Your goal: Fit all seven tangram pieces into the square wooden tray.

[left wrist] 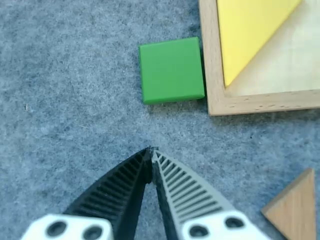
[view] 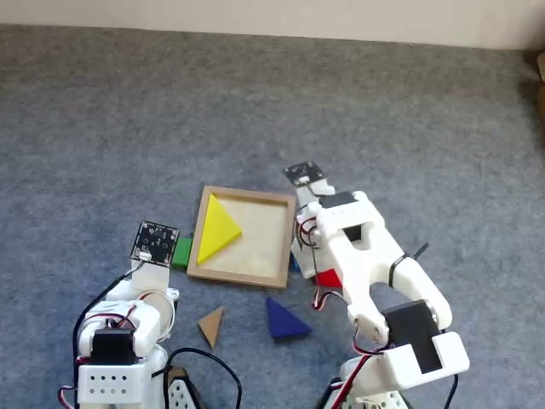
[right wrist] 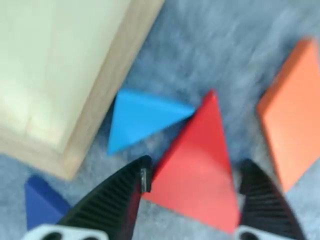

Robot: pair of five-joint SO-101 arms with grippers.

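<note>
the left gripper [left wrist: 151, 151] is pinched closed on nothing, its two ribbed fingers meeting at the tips just over the grey carpet-like cover [view: 102, 128]. a little way ahead of those tips the green square [left wrist: 171, 70] lies flat on the cover, right up against the outer wall of the square wooden tray [left wrist: 210, 60] near one corner. past it, inside the tray, the yellow triangle [left wrist: 250, 30] lies flat with one point tucked toward the corner nearest this gripper. a plain wooden triangle [left wrist: 295, 207] lies off to one side of the gripper, outside the tray and apart from it.

the right gripper [right wrist: 197, 169] is spread wide and grasps nothing. it hangs low with the red triangle [right wrist: 200, 145] lying on the cover between its fingers; i cannot tell whether either finger touches it. just ahead of the gripper the light blue triangle [right wrist: 140, 117] lies between the red one and the tray's wall, its tip at the red piece's edge. an orange piece [right wrist: 292, 105] lies near the finger farther from the tray, apart from the red. a dark blue triangle [right wrist: 42, 202] lies back beside the tray-side finger, by the tray's corner.
</note>
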